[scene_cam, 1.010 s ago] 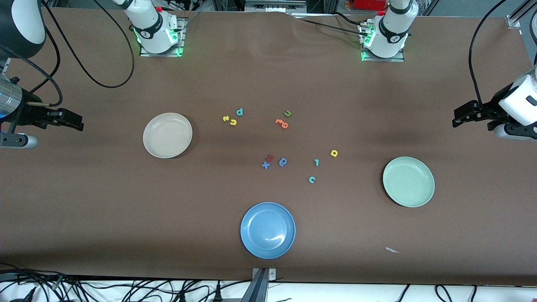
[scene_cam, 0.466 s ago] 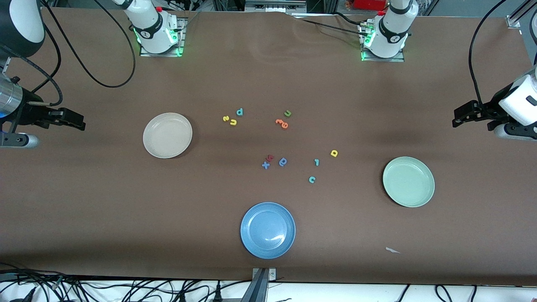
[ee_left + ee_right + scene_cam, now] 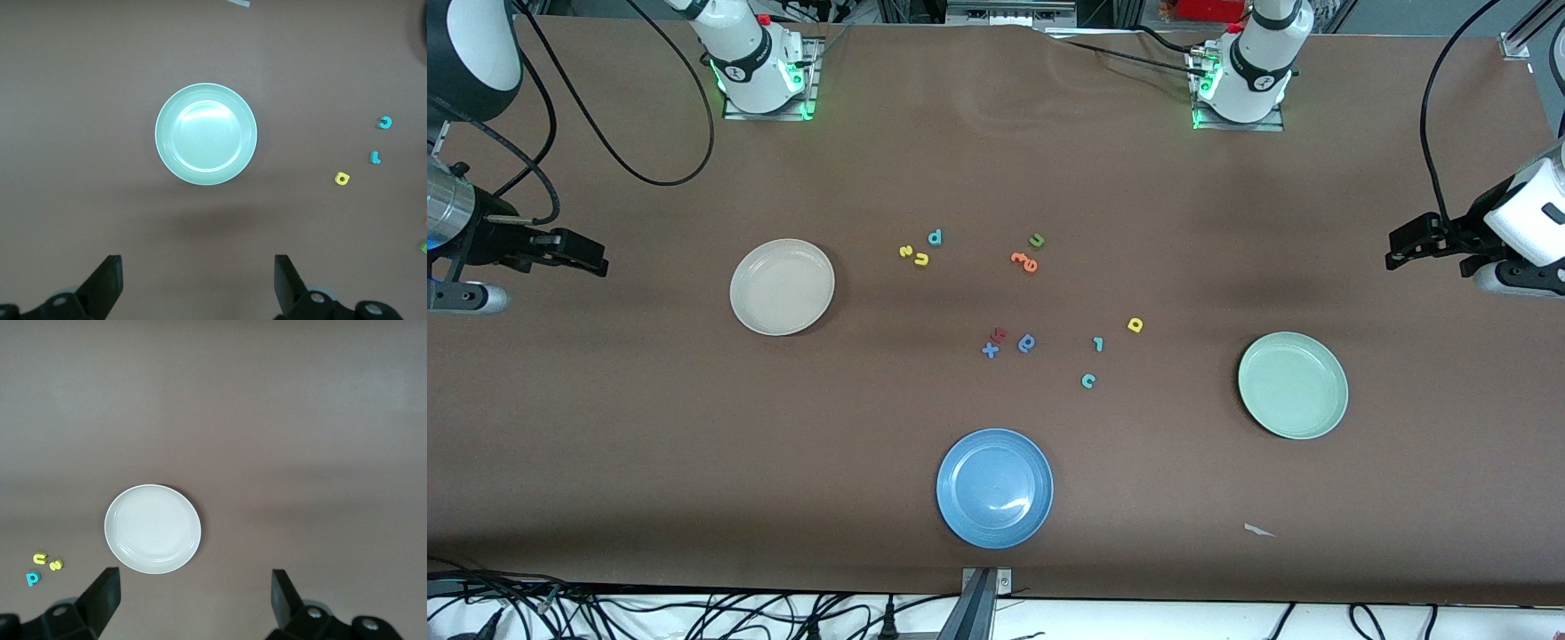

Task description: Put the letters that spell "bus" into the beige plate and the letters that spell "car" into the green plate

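Front view shows the three "bus" letters clustered on the bare table between the beige plate (image 3: 782,286) and the table's middle: the teal b (image 3: 935,236) lies farthest from the camera, with the yellow s (image 3: 905,252) and yellow u (image 3: 921,259) just beside each other and slightly nearer. None is in a plate yet. The "car" letters lie apart from one another toward the left arm's end: the yellow a (image 3: 1135,324), the thin teal r (image 3: 1098,344) and, nearest the camera, the teal c (image 3: 1088,380), all short of the green plate (image 3: 1292,385). Both plates hold nothing. Between the two groups sit letters that do not belong to either word: an orange pair (image 3: 1025,260) with a green u (image 3: 1036,240), and a blue looped letter (image 3: 1027,342) next to a small blue and red pair (image 3: 993,342). A blue plate (image 3: 994,488) lies nearest the camera. The right gripper (image 3: 574,253) hangs over the table edge at its own end, jaws spread wide and empty; its wrist view looks down on the beige plate. The left gripper (image 3: 1414,242) hangs likewise over its end, jaws released and empty, with the green plate centred in its wrist view. Sorting appears not to have begun. For the first pick, each arm should probably take the group on its own side. Descend straight over one letter only, with the fingers straddling its narrow width. The s and u lie close together, so approach from the open flank to avoid nudging the neighbour.
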`<state>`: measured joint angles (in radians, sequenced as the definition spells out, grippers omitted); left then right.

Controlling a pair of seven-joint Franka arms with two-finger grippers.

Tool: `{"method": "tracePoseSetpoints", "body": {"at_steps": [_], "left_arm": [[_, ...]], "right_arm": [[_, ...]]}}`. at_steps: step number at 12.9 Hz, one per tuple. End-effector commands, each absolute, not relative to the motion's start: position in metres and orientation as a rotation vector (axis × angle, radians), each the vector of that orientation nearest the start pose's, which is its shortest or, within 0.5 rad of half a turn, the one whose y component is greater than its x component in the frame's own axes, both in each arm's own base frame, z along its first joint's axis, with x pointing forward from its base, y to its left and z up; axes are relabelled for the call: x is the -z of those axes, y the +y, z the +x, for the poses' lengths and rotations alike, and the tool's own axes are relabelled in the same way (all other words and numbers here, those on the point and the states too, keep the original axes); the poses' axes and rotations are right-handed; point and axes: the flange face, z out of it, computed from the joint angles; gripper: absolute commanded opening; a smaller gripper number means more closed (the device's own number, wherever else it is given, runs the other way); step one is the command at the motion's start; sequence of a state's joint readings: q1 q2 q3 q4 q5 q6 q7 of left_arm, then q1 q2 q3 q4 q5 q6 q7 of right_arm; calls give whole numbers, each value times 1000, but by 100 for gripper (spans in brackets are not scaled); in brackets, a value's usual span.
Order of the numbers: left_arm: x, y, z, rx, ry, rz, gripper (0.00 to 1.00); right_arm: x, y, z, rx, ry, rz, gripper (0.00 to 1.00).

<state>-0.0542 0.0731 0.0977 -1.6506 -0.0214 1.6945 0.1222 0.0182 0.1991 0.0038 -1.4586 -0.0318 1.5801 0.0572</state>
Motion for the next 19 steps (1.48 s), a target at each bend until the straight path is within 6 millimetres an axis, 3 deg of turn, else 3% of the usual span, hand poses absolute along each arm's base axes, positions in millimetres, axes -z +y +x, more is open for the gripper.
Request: {"method": "tracePoseSetpoints", "body": {"at_steps": [1,19], "left_arm": [[-563,25,579,-50,149,-3122,100],[-563,25,579,-50,146,-3122,100]], "right_arm": [[-570,11,611,-125,33,-3153,100],[-569,9,611,-128,-15,-3153,100]]}}
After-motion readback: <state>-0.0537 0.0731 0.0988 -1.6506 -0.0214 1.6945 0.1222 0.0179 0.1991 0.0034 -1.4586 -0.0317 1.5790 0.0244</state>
